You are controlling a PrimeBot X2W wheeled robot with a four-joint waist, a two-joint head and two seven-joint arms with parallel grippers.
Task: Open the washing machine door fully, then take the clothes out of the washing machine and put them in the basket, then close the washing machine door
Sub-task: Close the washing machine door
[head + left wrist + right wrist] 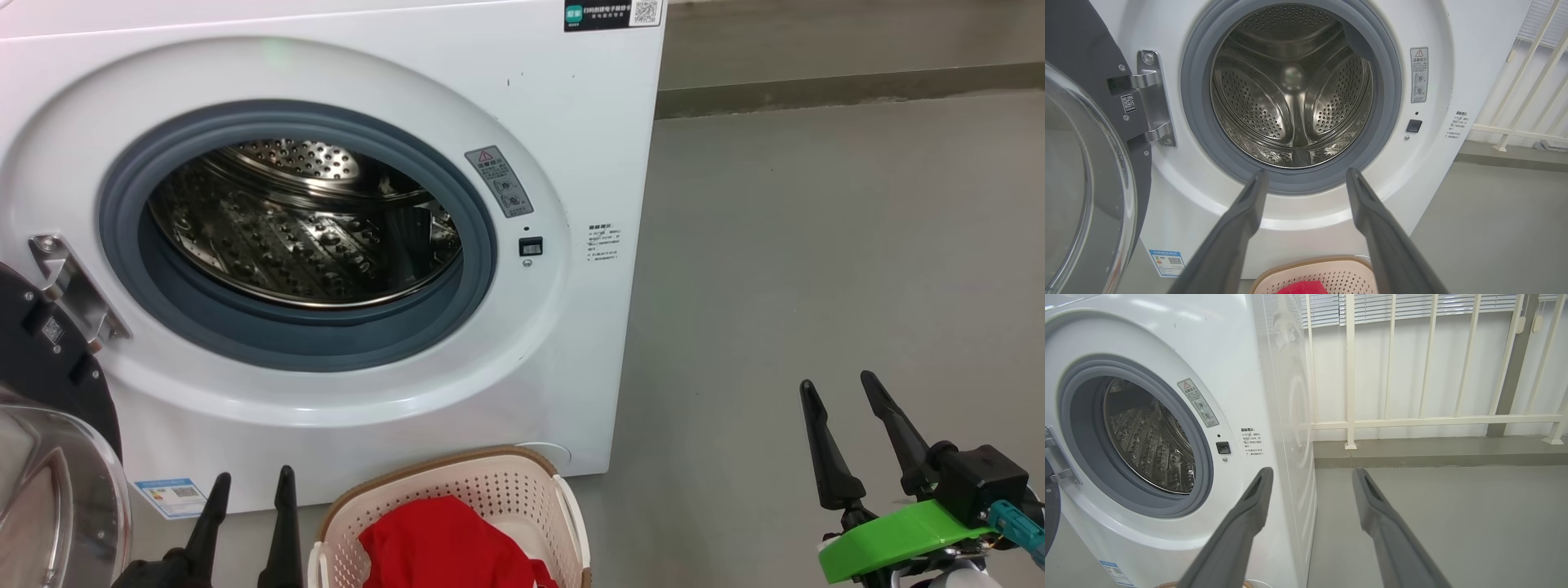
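Door closing judged next | washing machine door (49, 425) seen open just left of left gripper (253, 475), the nearer; right gripper (837, 382) well apart | both spread wide, empty

Head view: high, looking forward-down at washing machine (571, 122) front; basket (490, 482) just right of left gripper (254, 474). Left wrist view: near, facing straight into drum (1290, 90) beyond own fingertips (1259, 179). Right wrist view: oblique, machine corner beside fingertips. All three share drum opening.
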